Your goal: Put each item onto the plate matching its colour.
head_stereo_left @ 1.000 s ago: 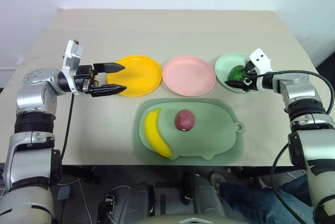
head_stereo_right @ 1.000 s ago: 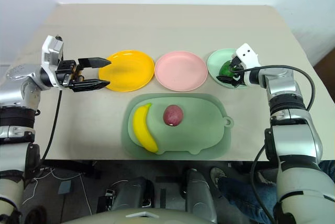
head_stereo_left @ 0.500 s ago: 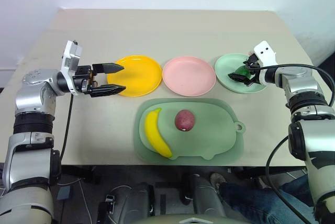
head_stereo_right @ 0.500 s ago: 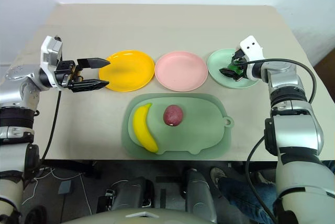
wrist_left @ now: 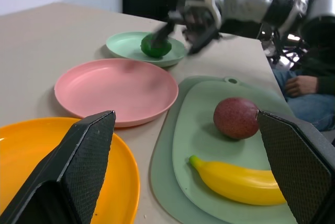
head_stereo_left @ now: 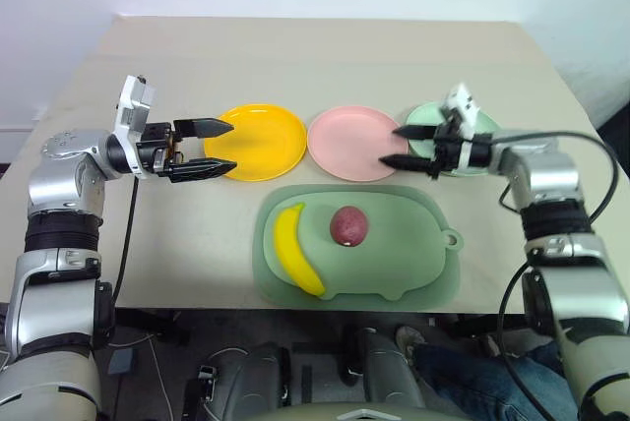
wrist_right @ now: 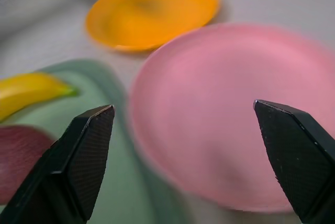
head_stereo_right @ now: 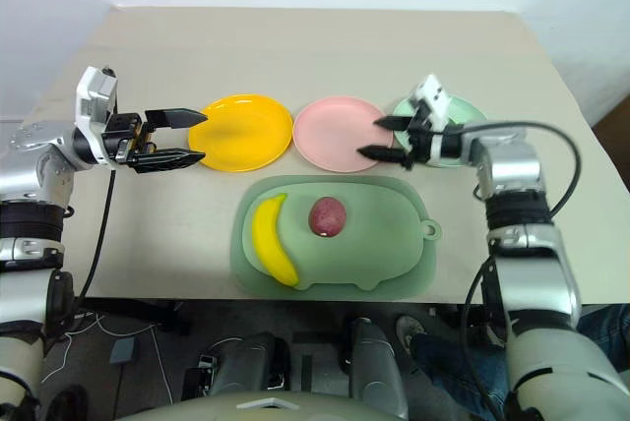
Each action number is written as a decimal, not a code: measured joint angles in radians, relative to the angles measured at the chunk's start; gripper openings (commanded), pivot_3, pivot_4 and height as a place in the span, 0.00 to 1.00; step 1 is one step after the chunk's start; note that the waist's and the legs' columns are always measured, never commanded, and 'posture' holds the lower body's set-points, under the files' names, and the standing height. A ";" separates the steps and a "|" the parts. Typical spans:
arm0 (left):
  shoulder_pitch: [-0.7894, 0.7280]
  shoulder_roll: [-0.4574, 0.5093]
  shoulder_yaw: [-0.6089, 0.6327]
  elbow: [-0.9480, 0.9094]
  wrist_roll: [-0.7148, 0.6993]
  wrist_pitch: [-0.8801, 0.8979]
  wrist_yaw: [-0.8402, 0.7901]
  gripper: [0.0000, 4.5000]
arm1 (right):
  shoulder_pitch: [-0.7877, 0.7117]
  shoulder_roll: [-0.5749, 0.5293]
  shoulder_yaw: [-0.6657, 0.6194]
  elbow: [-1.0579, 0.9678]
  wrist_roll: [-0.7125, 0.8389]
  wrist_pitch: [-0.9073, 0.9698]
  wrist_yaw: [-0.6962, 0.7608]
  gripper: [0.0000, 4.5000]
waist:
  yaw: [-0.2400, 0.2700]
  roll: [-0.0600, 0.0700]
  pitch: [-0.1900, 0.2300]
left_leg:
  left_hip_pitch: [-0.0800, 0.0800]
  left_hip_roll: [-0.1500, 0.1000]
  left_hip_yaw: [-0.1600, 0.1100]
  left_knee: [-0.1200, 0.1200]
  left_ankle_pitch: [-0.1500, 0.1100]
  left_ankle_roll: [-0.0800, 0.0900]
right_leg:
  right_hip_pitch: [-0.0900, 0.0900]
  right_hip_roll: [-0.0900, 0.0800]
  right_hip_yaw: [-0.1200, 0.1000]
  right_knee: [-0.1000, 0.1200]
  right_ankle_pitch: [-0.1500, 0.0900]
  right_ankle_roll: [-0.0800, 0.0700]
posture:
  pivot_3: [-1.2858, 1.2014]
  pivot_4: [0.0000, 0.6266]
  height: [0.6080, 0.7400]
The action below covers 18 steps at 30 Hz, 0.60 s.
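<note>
**Green fruit on its plate, two fruits on the mat**

My right arm covers most of the mint green plate (head_stereo_left: 418, 116) from overhead; the left wrist view shows the dark green fruit (wrist_left: 155, 45) sitting in it. There my right gripper is smeared and hard to read.

The three plates stand in a row, with much bare table (head_stereo_left: 325, 52) behind them. In front lies the pig-shaped mat (head_stereo_left: 404, 244), its near edge close to the table's edge. It holds the banana (head_stereo_left: 292, 248) and the reddish-purple fruit (head_stereo_left: 346, 225), apart from each other. The pink plate (head_stereo_left: 349, 141) and the yellow-orange plate (head_stereo_left: 258, 141) are bare.

My right gripper (head_stereo_left: 399, 146) hangs over the pink plate's right edge, fingers spread wide, holding nothing. My left gripper (head_stereo_left: 219, 146) hovers at the yellow-orange plate's left rim, equally wide and empty.
</note>
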 measured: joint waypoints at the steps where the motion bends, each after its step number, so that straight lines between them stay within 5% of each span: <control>1: 0.000 0.000 0.000 -0.001 0.000 0.000 0.000 1.00 | 0.013 0.004 0.006 -0.032 0.007 0.016 0.000 0.99 | -0.001 0.000 0.000 | 0.000 0.000 0.000 0.000 0.000 0.000 | 0.000 0.000 0.000 0.000 0.000 0.000 | 0.52 0.24 1.00; 18: 0.010 0.000 0.001 -0.015 0.000 0.007 0.000 1.00 | 0.194 -0.034 0.049 -0.421 0.153 0.214 0.031 0.99 | 0.000 0.000 0.000 | 0.000 0.000 0.000 0.000 0.000 0.000 | 0.000 0.001 0.000 0.000 0.000 0.000 | 0.52 0.24 1.00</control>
